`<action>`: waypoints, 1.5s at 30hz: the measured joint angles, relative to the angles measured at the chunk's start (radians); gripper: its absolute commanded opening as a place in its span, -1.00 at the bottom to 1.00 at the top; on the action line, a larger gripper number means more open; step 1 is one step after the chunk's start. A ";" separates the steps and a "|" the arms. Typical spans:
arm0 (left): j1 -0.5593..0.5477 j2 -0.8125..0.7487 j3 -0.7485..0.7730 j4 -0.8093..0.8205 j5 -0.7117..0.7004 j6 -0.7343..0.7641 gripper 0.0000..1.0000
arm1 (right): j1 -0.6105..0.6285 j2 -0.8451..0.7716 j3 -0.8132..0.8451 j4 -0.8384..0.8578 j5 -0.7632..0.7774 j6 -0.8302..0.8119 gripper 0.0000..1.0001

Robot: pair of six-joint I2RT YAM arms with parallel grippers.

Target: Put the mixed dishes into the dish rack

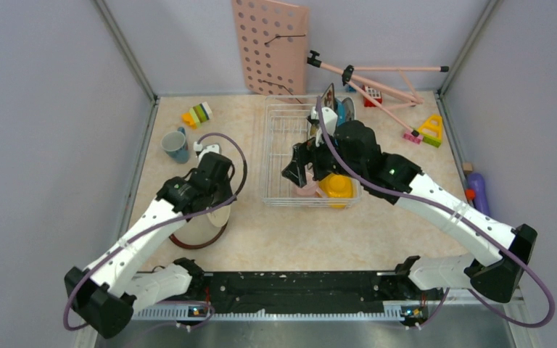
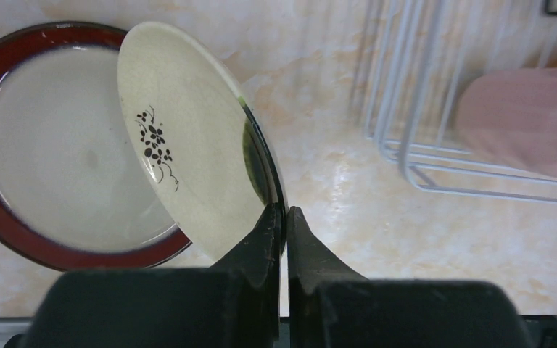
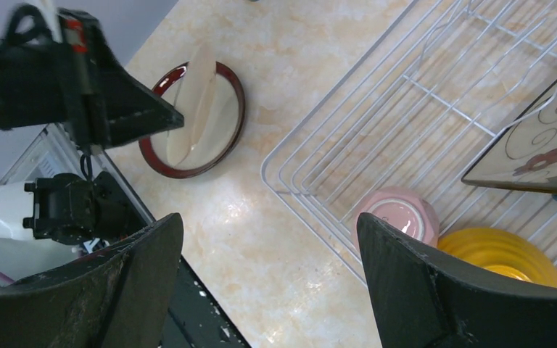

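My left gripper (image 2: 284, 217) is shut on the rim of the round white patterned plate (image 2: 188, 152) and holds it tilted on edge above the brown-rimmed cream plate (image 2: 43, 159), which lies flat on the table. From above, this plate pair (image 1: 201, 228) sits at front left under the left gripper (image 1: 207, 206). My right gripper (image 3: 268, 239) is open and empty above the near left corner of the dish rack (image 3: 377, 109). The pink mug (image 3: 395, 214) and yellow bowl (image 3: 500, 254) lie in the rack's front. The square flowered plate (image 3: 544, 145) stands in it. The teal mug (image 1: 176, 145) stands on the table, left.
The dish rack (image 1: 279, 156) takes up the table's middle. A pink pegboard (image 1: 272, 43) leans on the back wall, with a pink folding stand (image 1: 377, 80) to its right. Toy blocks (image 1: 199, 114) lie at back left and back right (image 1: 430, 129). A purple bottle (image 1: 476, 190) is at the right edge.
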 measured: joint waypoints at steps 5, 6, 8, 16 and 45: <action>0.037 -0.105 0.053 0.020 0.020 -0.023 -1.00 | 0.000 -0.012 -0.052 0.045 -0.007 0.030 0.75; 0.050 -0.117 0.066 0.027 0.033 -0.029 -1.00 | 0.000 -0.013 -0.060 0.050 -0.007 0.035 0.75; 0.084 -0.136 0.084 0.059 0.076 -0.047 -1.00 | 0.000 -0.016 -0.073 0.055 -0.002 0.039 0.75; 0.260 -0.065 0.161 0.227 0.410 -0.102 -1.00 | 0.001 -0.111 -0.114 0.078 0.147 0.061 0.75; 0.245 0.804 0.652 0.886 1.083 -0.264 -1.00 | -0.116 -0.365 -0.230 0.052 0.578 0.093 0.75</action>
